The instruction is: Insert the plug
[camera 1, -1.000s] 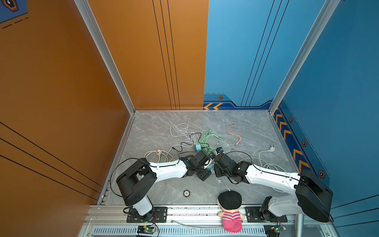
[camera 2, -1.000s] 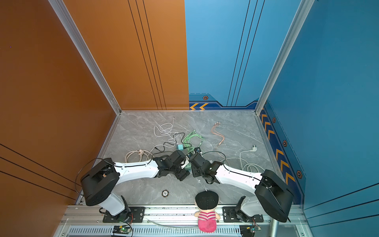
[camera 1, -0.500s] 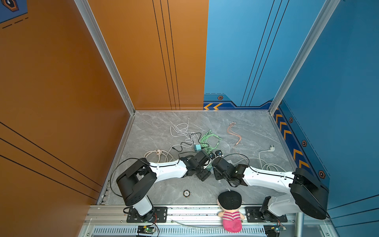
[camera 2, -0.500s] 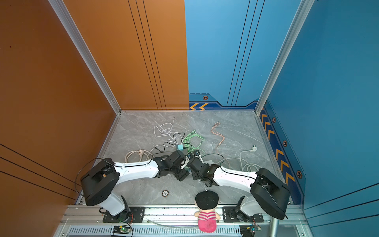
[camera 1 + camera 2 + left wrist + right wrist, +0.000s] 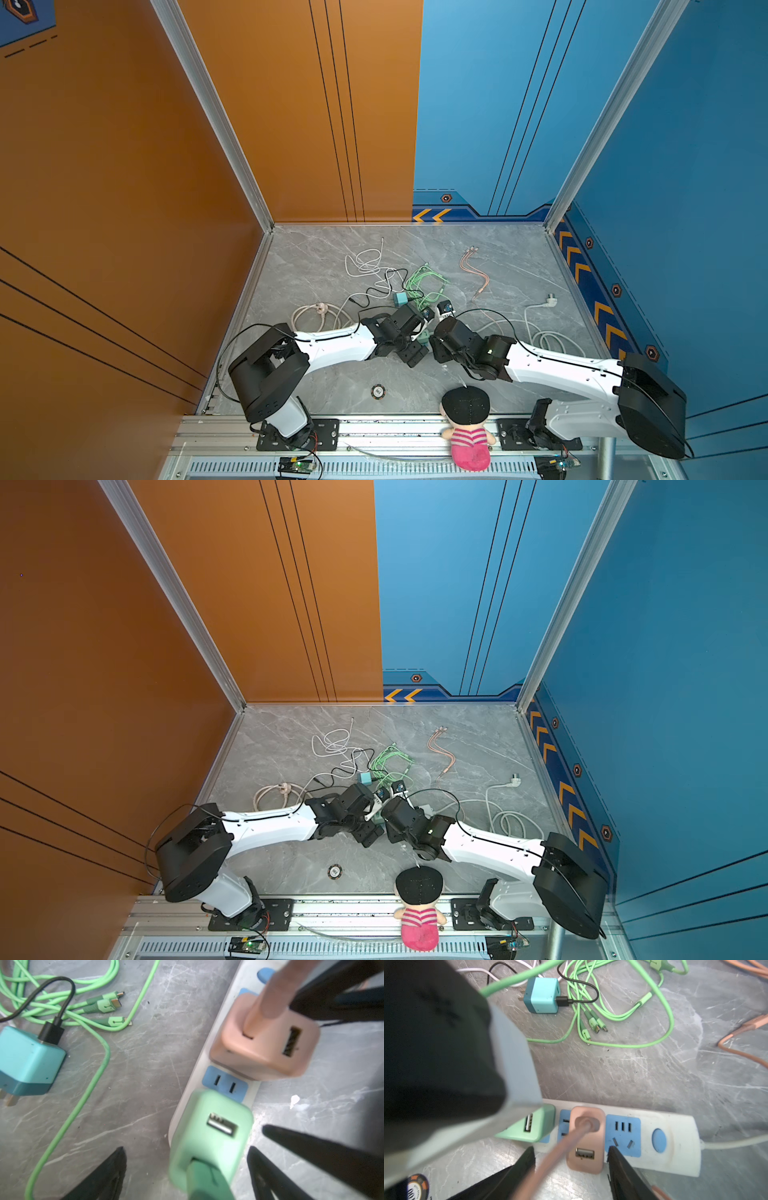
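In a top view the left gripper (image 5: pixel 422 330) and right gripper (image 5: pixel 436 332) stand tip to tip. Left wrist: its open fingers (image 5: pixel 104 1174) flank the green adapter (image 5: pixel 207 1147). Right wrist: open fingers (image 5: pixel 623 1174) straddle the pink adapter (image 5: pixel 591 1140), upright in the power strip (image 5: pixel 679 1147)

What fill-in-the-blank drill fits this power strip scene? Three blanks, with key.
On the power strip, the charger next to the pink charger is ____.
The cable plugged into the teal charger is ____.
The strip's round button is ____.
Missing words: green; black; blue.
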Available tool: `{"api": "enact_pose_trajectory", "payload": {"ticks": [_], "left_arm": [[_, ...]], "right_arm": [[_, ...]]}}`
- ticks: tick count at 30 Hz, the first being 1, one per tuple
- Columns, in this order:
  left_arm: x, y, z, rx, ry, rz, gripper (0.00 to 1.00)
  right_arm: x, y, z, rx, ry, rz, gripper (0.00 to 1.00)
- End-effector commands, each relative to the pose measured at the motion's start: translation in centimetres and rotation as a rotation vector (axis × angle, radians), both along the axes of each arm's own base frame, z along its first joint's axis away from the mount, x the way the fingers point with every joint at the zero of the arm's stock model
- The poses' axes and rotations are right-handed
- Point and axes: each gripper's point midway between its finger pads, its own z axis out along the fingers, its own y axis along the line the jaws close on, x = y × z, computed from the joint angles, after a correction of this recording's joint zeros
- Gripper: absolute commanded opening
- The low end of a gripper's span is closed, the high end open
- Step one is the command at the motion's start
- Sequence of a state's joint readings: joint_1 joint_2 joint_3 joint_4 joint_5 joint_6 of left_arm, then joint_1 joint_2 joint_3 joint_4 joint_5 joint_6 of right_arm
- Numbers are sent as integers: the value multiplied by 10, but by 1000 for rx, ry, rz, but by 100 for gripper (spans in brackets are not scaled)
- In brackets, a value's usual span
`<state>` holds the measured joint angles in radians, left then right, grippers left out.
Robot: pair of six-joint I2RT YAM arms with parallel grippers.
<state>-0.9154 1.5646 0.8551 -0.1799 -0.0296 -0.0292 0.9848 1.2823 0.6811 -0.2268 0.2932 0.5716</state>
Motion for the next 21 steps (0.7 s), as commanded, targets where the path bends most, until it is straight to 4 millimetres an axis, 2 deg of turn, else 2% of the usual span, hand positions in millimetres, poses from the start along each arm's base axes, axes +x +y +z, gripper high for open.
{"api": "enact_pose_trajectory", "payload": {"ticks": [1,10,17,21], "left_arm": [[-4,12,9,0,5,27,97],[-6,30,40,15,-46,71,98],[-13,32,71,-69,-67,74,98],[-13,34,78,-87,-81,79,98]], "right_arm": [[1,-7,1,-42,-5,2,59],[6,-5,-8,-91,7,8,55],[14,-4,-4,-95,-8,-3,49],[18,-10,-7,-85,-10,-32,45]]}}
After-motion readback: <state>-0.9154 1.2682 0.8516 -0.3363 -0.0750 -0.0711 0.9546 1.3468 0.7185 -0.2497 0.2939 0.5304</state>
